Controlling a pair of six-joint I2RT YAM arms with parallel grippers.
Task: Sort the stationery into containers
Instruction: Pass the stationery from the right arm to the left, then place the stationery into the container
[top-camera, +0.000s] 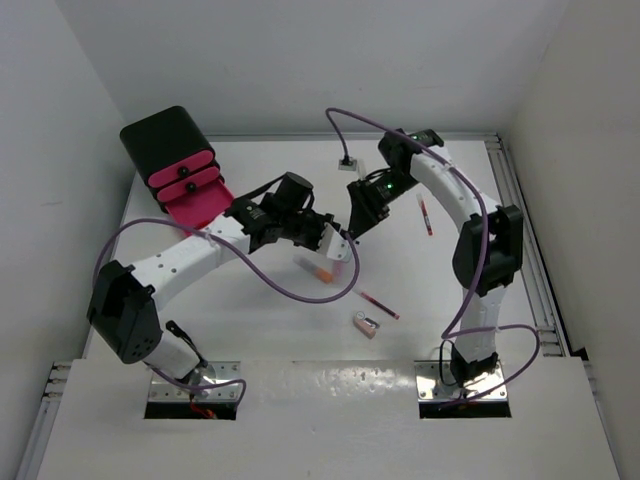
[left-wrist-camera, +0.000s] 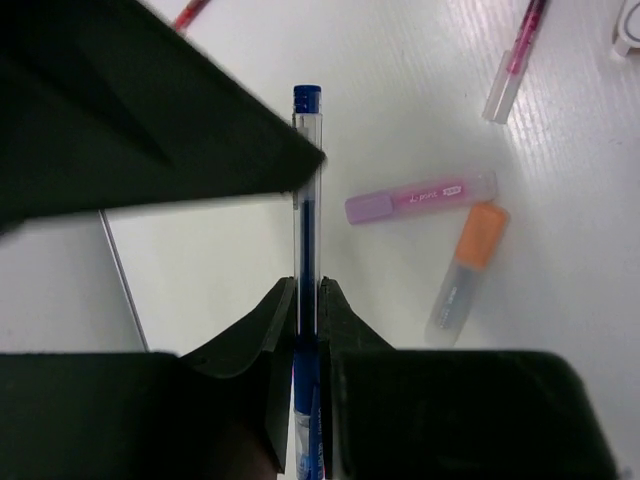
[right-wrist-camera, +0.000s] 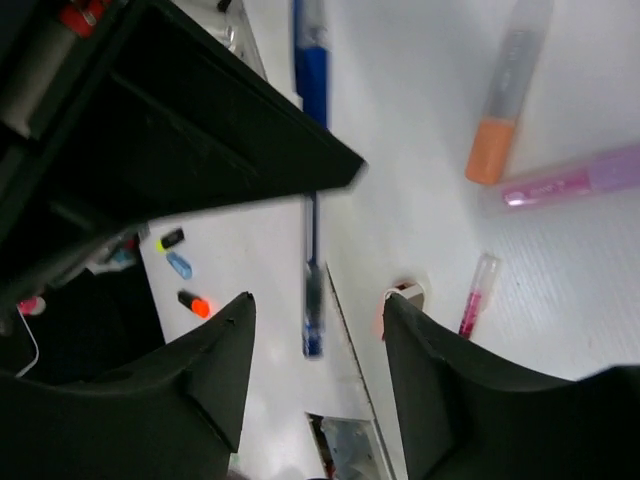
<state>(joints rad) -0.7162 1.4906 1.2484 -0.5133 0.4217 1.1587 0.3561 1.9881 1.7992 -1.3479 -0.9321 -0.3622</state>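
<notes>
Containers: glossy black box-shaped cabinet (top-camera: 165, 135) stands at the far-left corner of your table (top-camera: 250, 340). Its lowest pink drawer (top-camera: 197, 207) stands open and the two above are closed. Your left gripper (left-wrist-camera: 307, 295) is clenched on a thin blue plastic pen (left-wrist-camera: 307, 170) over mid-table. Your right gripper (right-wrist-camera: 318, 305) is released, jaws wide apart. Near centre you have a lilac marker (left-wrist-camera: 420, 197) just beside an orange-and-white marker (left-wrist-camera: 463, 272). Toward the near edge lie a thin red pen (top-camera: 378, 304) and a small pinkish block (top-camera: 367, 325).
</notes>
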